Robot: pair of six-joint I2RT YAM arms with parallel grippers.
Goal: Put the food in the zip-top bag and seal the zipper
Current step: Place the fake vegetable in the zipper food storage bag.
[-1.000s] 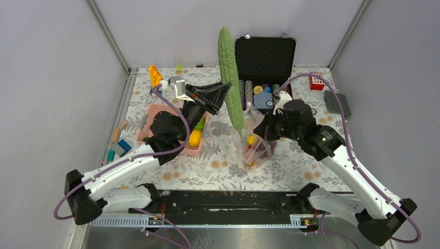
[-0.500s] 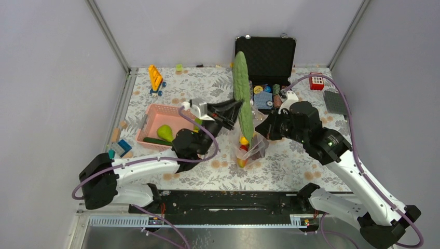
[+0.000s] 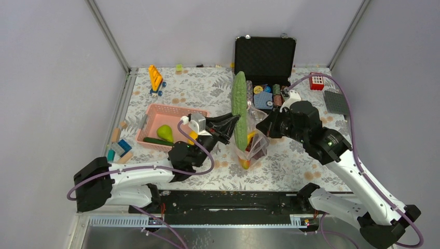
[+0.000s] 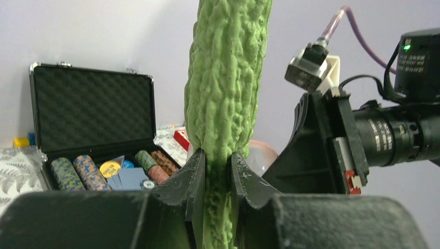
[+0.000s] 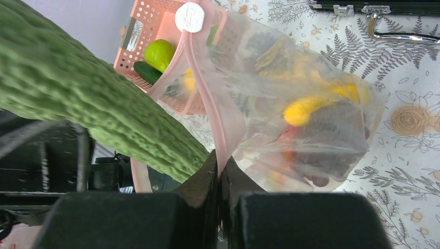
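Left claw (image 4: 218, 165), jaws narrowly parted, clamps the cucumber (image 3: 239, 106) around its middle and holds it upright at centre frame, tip at the mouth of the bag (image 3: 252, 150). Right claw (image 5: 219, 167), closed tight, pinches the pink zipper (image 5: 205, 78), keeping the mouth lifted and open. Loading is under way, with food (image 5: 306, 109) already inside. Next, the cucumber apparently needs lowering straight through the mouth.
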